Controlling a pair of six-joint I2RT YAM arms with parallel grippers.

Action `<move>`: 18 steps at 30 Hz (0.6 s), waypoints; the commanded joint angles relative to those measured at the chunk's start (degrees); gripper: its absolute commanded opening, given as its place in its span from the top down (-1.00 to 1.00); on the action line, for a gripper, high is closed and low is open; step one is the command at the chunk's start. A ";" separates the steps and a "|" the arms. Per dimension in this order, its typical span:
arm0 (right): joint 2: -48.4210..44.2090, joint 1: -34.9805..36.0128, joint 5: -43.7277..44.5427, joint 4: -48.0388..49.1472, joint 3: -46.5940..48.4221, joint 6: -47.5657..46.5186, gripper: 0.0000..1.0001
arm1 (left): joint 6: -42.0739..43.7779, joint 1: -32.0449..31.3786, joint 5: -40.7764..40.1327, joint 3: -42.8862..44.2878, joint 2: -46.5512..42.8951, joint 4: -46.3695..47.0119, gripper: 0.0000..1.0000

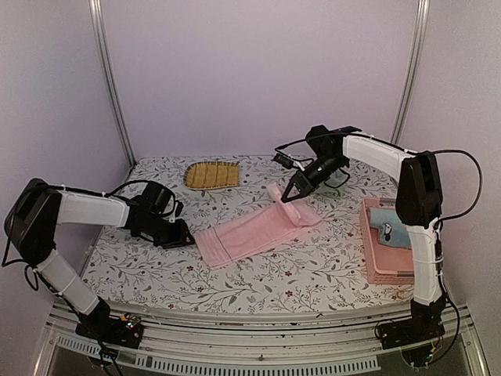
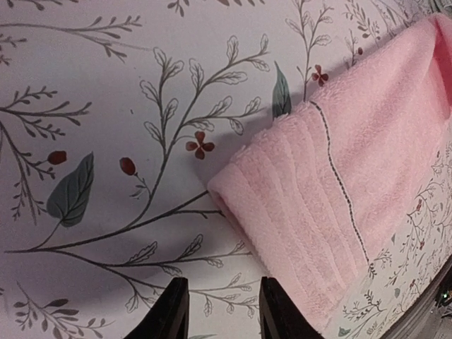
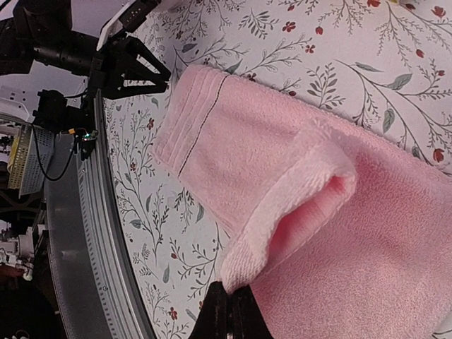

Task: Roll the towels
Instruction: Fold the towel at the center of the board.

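The flowered worktop (image 1: 258, 274) carries everything, and most of its near and middle ground around the cloth lies bare, so there is room to roll along it. The pink towel (image 1: 250, 231) lies near the middle as a long strip. Its long axis runs on a slant from the near left up to the far right, and its far end is lifted and doubled back over itself. At the right edge sits a pink tray (image 1: 376, 266) with a light blue towel (image 1: 389, 227) in it, just beside the strip's far end and the only crowding on that side. A woven mat (image 1: 211, 174) lies at the far side, well apart from the strip.

The right tool (image 1: 291, 193) is clenched on the raised far hem of the pink towel, pinching the folded edge. The left tool (image 1: 184, 235) hovers low just beside the near-left short end, jaws parted with nothing between them. From its own camera the hem lies ahead and to the right, its stitched band crossing the line of approach.

My judgement: the roll must travel down the long axis toward the left arm, which is nearer the free end
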 commanded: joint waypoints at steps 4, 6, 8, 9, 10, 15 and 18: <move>2.55 5.25 -3.43 5.10 1.99 4.93 0.96 | -1.04 -0.87 1.06 -0.79 2.68 1.17 0.34; 3.41 5.93 -3.51 7.03 2.66 7.99 0.96 | -1.34 -0.90 1.38 -1.35 2.69 1.97 0.36; 4.53 6.81 -3.26 8.65 3.47 10.67 0.96 | -1.64 -0.90 1.58 -1.94 2.56 2.52 0.40; 5.31 7.32 -2.57 8.97 4.09 11.59 0.96 | -1.78 -0.90 1.74 -2.21 2.49 2.85 0.42; 6.24 8.16 -2.17 9.02 5.12 12.57 0.96 | -1.94 -0.90 1.95 -2.61 2.43 3.18 0.43; 10.59 11.35 -2.36 10.44 8.42 15.26 0.96 | -2.68 -0.90 3.48 -4.10 2.25 5.42 0.46; 12.28 12.89 -2.23 11.81 10.74 17.02 0.96 | -3.30 -0.94 4.06 -4.76 2.40 6.50 0.50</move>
